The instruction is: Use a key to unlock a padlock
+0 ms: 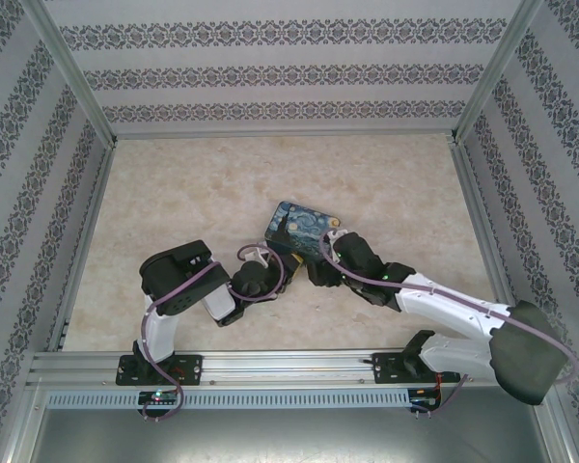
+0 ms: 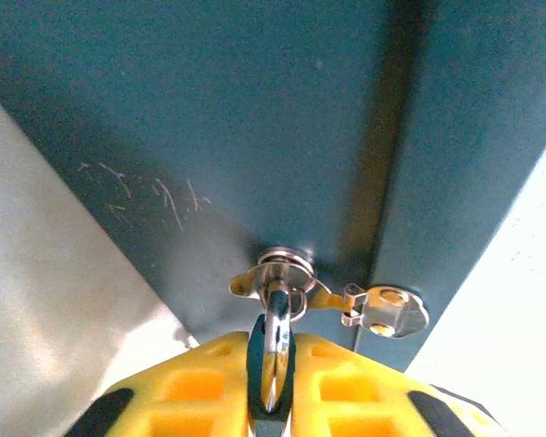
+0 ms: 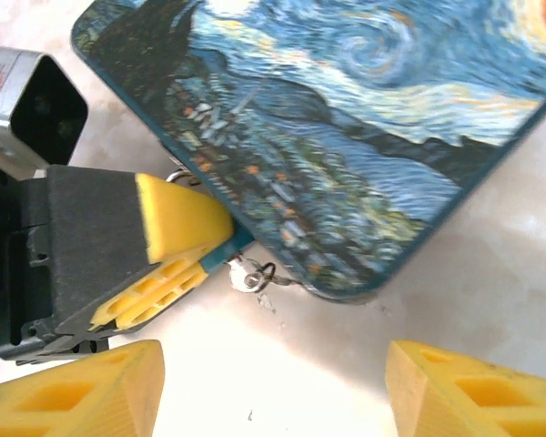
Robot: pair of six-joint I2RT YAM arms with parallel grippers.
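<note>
1. The step in hand is judged to be the holding of the padlock [image 2: 276, 319]. It is hung by its shackle from the clasp [image 2: 285, 262], a round metal fitting on the dark side wall of the painted box [image 1: 299, 227].
2. The padlock is pinched between the yellow pads of the left gripper [image 2: 273, 364], whose jaws are drawn almost together on it. The hinged plate of the clasp is just beside the lock.
3. The right gripper [image 3: 273, 369] is held wide open with nothing between its fingers, close to the box's near edge on the table [image 1: 174, 193].
4. Use of the key by the right gripper is judged to be called for next. The padlock would need to be held by the left gripper so that it is not spun along. Whether the lock is already released cannot be told.
</note>
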